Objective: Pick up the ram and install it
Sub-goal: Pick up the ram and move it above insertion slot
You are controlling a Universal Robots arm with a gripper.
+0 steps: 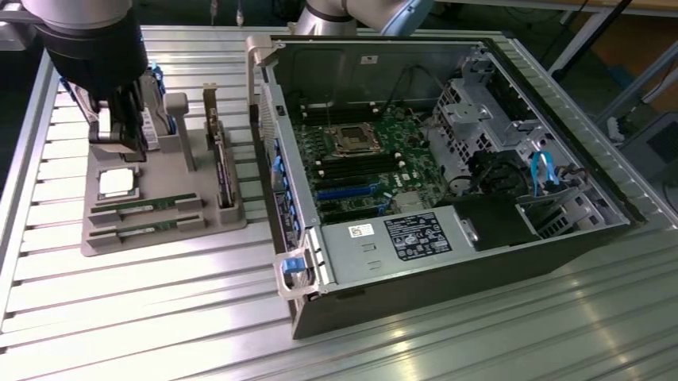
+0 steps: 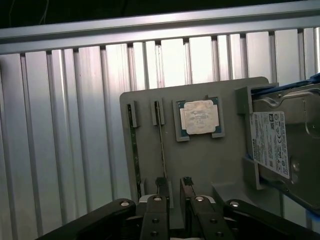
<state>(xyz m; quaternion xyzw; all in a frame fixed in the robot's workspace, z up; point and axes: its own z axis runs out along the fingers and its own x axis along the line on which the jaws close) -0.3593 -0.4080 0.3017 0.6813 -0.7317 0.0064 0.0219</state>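
Two ram sticks lie edge-up in slots of the grey fixture tray [image 1: 159,242]. In the exterior view they are the ram [image 1: 143,205] and a second stick [image 1: 138,229]. In the wrist view they are thin lines, the ram [image 2: 161,145] and the other stick [image 2: 134,150]. My gripper [image 1: 119,147] hangs above the tray's far end, apart from both sticks. In the wrist view the gripper [image 2: 175,186] is open by a narrow gap with nothing in it, and one fingertip [image 2: 162,186] lines up with the nearer stick. The motherboard [image 1: 371,171] lies in the open computer case [image 1: 445,262].
A square silver processor [image 2: 200,117] sits in the tray beside the sticks, also the processor [image 1: 117,182]. A hard drive [image 2: 282,145] stands at the tray's end close to my gripper. A green expansion card [image 1: 222,171] stands upright on the tray, at its side toward the case.
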